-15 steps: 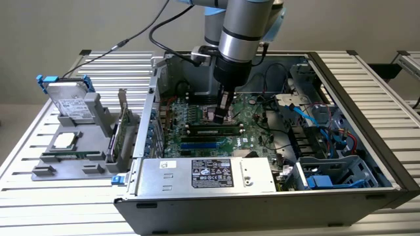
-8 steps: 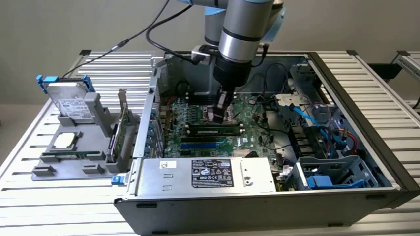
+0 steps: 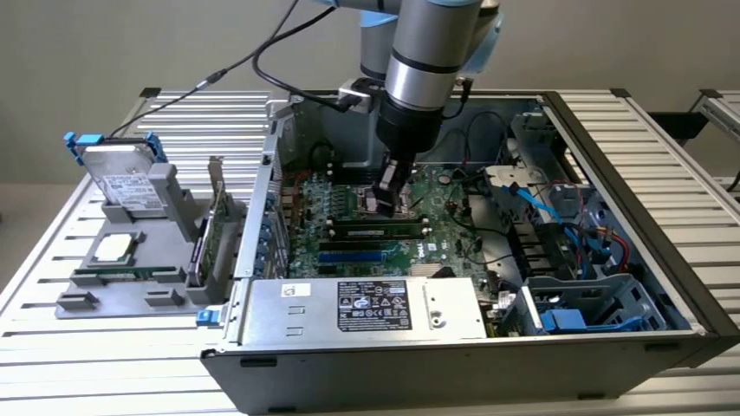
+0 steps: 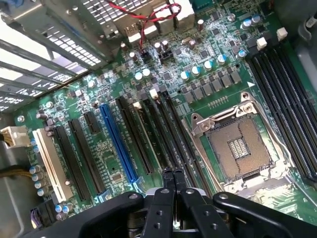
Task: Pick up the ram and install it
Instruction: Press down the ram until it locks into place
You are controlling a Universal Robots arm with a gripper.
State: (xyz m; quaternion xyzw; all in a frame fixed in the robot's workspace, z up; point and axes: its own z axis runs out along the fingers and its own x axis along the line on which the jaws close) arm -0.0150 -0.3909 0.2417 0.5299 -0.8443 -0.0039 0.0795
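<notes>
Slatted metal table point(image 3: 104, 347) carries an open computer case point(image 3: 647, 260), which takes up the middle and the exterior view's right side. Motherboard point(image 4: 163, 84) lies flat inside the case. Grey parts holder point(image 3: 139, 277) sits near the table edge on the exterior view's left. The ram point(image 3: 373, 230) lies seated in a memory slot, mid-board. End effector point(image 4: 173, 181) hangs above the CPU socket point(image 4: 237, 146), fingers pressed together, holding nothing.
</notes>
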